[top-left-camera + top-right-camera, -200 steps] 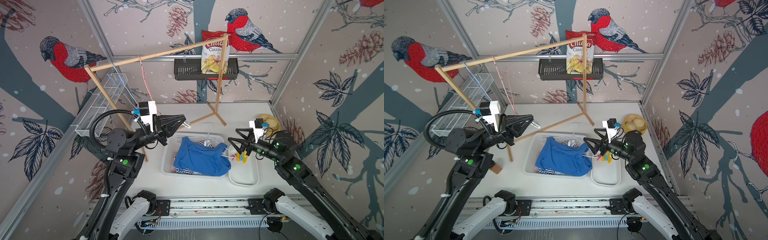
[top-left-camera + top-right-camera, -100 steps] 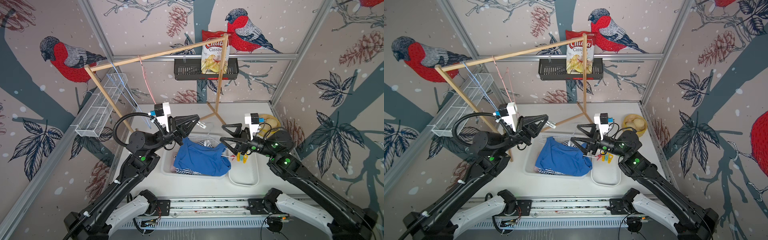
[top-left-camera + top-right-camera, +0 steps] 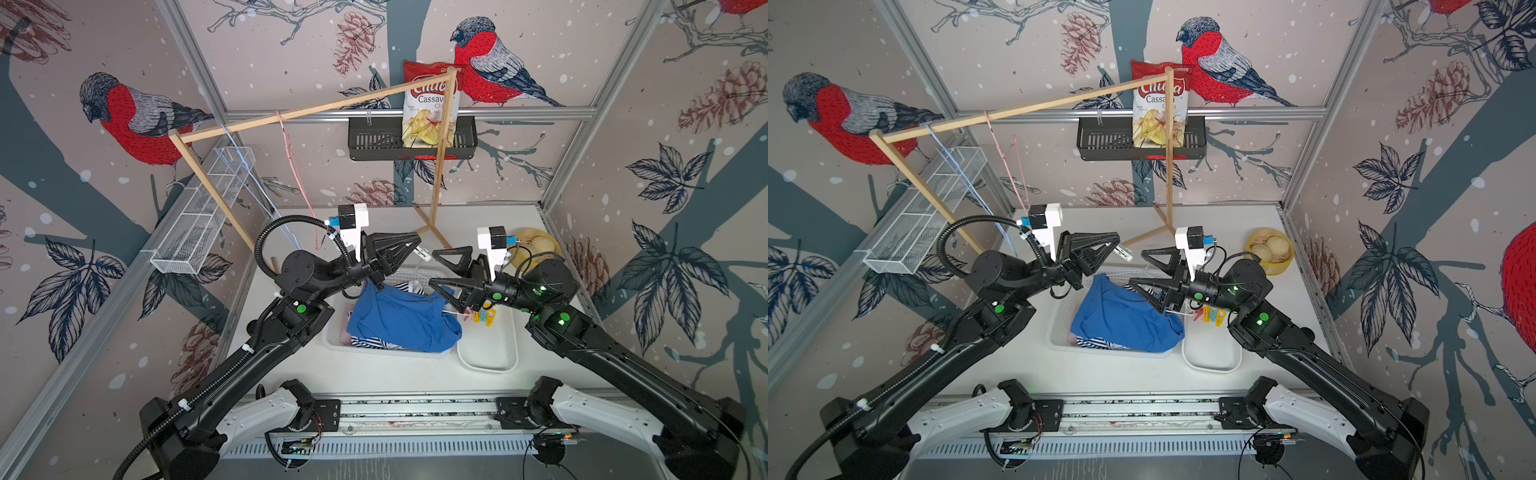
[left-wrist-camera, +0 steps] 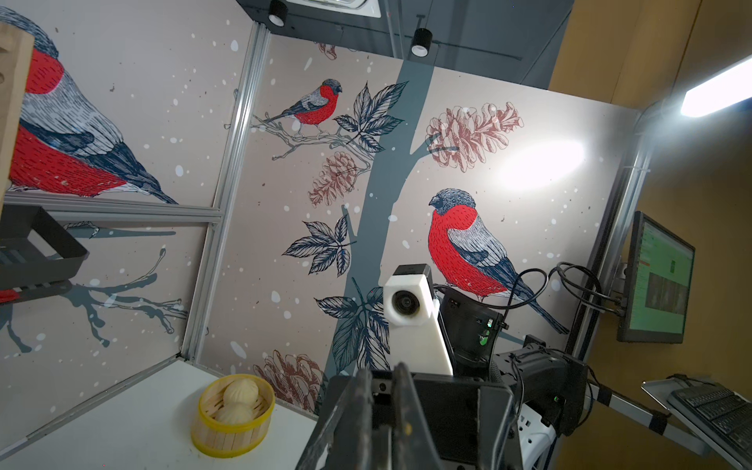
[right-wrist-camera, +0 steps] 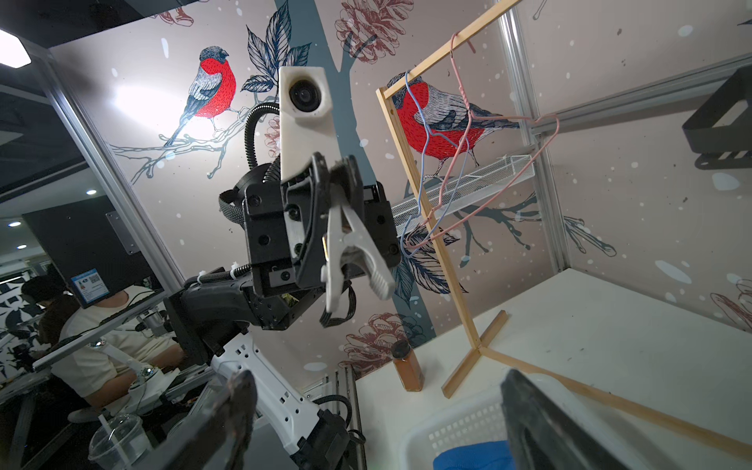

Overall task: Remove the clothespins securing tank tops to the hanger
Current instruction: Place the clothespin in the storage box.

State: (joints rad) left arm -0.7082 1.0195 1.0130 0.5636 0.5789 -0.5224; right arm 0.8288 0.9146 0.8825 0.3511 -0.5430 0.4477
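Both arms have reached inward since 1 second ago, so the 2 grippers now face each other closely above the basket, and the right jaws have spread slightly wider.

Far left, 2 wire hangers, the blue hanger (image 5: 424, 122) and the pink hanger (image 5: 468, 110), hang bare from the bar of the wooden rack (image 3: 311, 110).

Next, the left gripper (image 3: 417, 246) is pinched narrow on the handle end of a grey-white clothespin (image 3: 424, 252). It is held in the air, clear of any cloth, with its toothed mouth pointing toward the other arm.

Below, the white basket (image 3: 332, 334) holds the blue tank top (image 3: 399, 320) heaped uppermost. The navy-and-white striped tank top (image 3: 368, 343) peeks out under its near edge.

The right gripper (image 3: 433, 268) hovers over the basket's right part with its jaws wide and empty. Its upper fingertip is just beside the held clothespin; whether they touch cannot be told.

Right of the basket sits a small white tray (image 3: 486, 357). At its far end lie 1 red clothespin (image 3: 467, 314) and the yellow clothespins (image 3: 485, 318).

Farthest right stands a bamboo steamer (image 3: 536, 246) with buns.
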